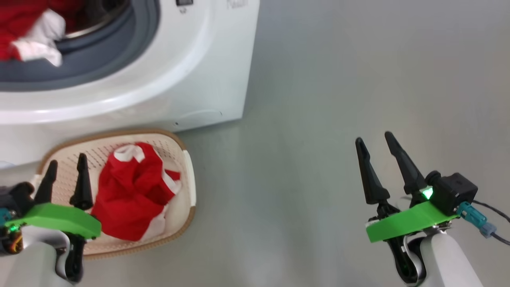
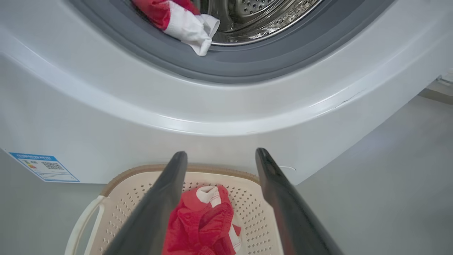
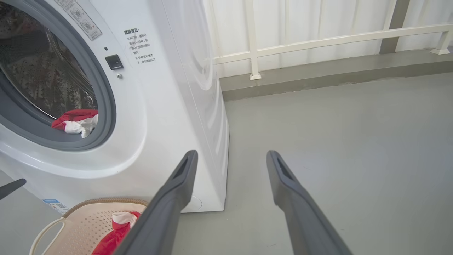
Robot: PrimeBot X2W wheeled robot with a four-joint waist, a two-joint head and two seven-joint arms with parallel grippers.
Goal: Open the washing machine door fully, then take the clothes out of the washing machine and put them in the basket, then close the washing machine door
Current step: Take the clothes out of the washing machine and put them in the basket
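Now, from the head view, we see our left gripper [image 1: 67,158] at the lower left, poised over the left part of the basket [image 1: 189,179], its jaws spread and holding nothing. A crumpled red garment [image 1: 131,195] with white bands lies in the basket, just right of those fingers. The basket sits on the grey floor [image 1: 326,99], close against the front of the washing machine [image 1: 191,79]. At the top left, more clothes [image 1: 28,36], red and white, spill over the grey gasket [image 1: 119,63] at the drum mouth. Our right gripper [image 1: 373,136] hangs at the lower right above bare floor, well apart from the basket, jaws likewise released and empty.

Through the left wrist view we look between the two parted fingers [image 2: 155,205] down onto the red garment and the perforated basket bottom. Above it curves the machine's white front, with a small blue label [image 2: 44,166] low at the left. Higher up, a red and white piece hangs over the gasket before the steel drum [image 2: 254,17].

Along the right wrist view, our own fingers [image 3: 170,205] stand wide apart and point at the machine's lower right corner and the floor beside it. The drum mouth stands uncovered, with the clothes lying at its lower edge. The basket shows at the bottom left, the garment inside. A white railing [image 3: 318,39] runs behind.
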